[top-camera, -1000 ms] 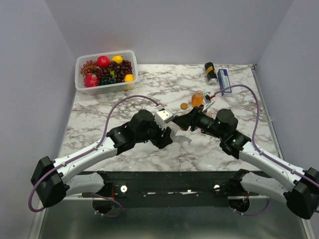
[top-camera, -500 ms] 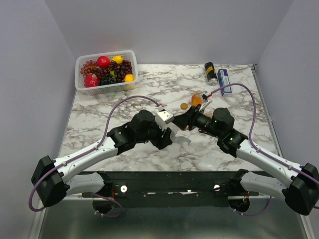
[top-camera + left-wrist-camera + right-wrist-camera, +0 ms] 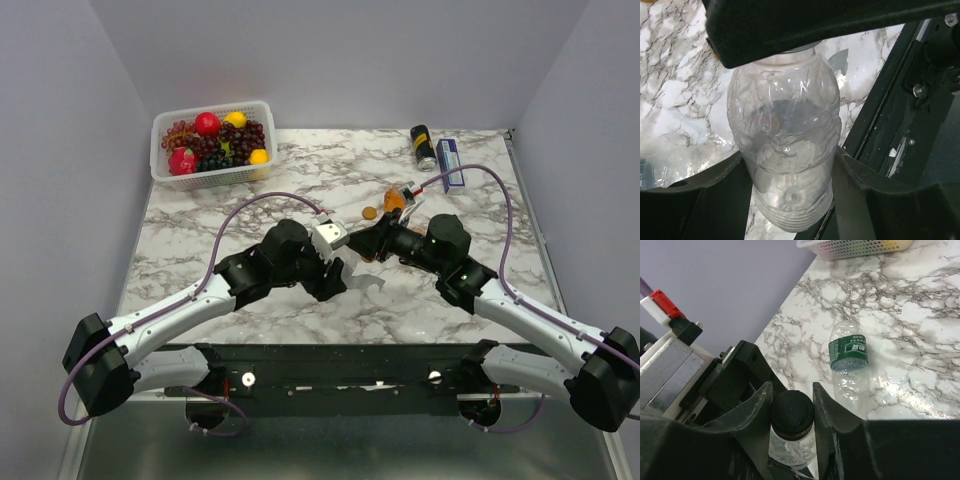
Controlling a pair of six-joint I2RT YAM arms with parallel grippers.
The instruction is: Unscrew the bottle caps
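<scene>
Top view: clear bottle (image 3: 368, 281) hangs over the middle of the counter (image 3: 200, 230), held from both sides. Left wrist: left fingers (image 3: 705, 200) clamp its belly, which looks thin, light and crushable, so easy on the squeeze. Right wrist: right fingers (image 3: 826, 412) pinch the stiff-looking dark cap (image 3: 792, 412) at 6 o'clock, probably the best spot to twist.

The counter's (image 3: 190, 240) far-left corner is taken by the basket (image 3: 212, 140), and its far-right corner by the can (image 3: 423, 146) and box (image 3: 449, 158). Between them the far edge lies open. Both arms meet at mid-counter and bar passage from the near edge: the left fingers (image 3: 705, 200) are clamped on the held bottle (image 3: 785, 130) and the right fingers (image 3: 826, 410) sit tight on its cap (image 3: 792, 412). Just behind sit the orange bottle (image 3: 397, 200) and a loose cap (image 3: 369, 212). A lying bottle (image 3: 849, 360) rests close by. The left cable (image 3: 243, 205) and right cable (image 3: 514, 215) arch overhead. Bare marble runs along the left edge, and along the right edge nearer than the box.
</scene>
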